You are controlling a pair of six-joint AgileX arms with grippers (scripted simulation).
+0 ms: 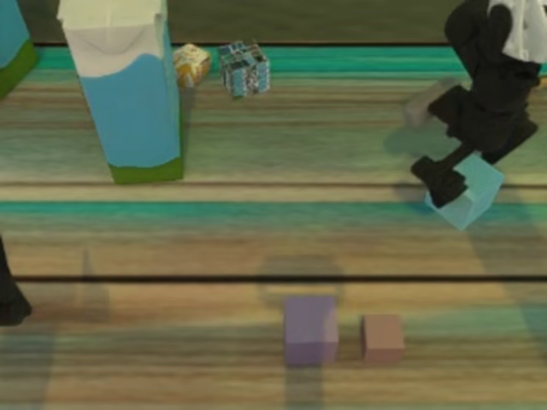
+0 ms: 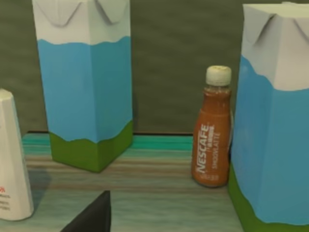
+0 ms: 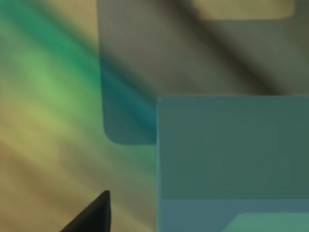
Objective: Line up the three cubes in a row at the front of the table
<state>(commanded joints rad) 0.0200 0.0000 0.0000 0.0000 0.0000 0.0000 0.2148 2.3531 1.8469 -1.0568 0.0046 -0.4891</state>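
- The top view looks down on the table [image 1: 171, 248] from above.
- The left wrist view sits low, facing the milk cartons [image 2: 87, 87] at the back.
- The right wrist view looks down very close on the cyan cube [image 3: 231, 154], shared with the top view [image 1: 470, 195].

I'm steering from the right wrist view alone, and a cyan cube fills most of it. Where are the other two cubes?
Observer: The lilac cube and the pink-brown cube sit side by side at the front of the table, near its middle. There is a small gap between them, and the pink-brown one is on the right.
Operator: Where is my cube relative to them?
Observer: The cyan cube, under the right pincer, is farther back and to the right of both.
Operator: Is the other arm in my way?
Observer: No. The left arm is parked at the table's left edge, well away from the row.
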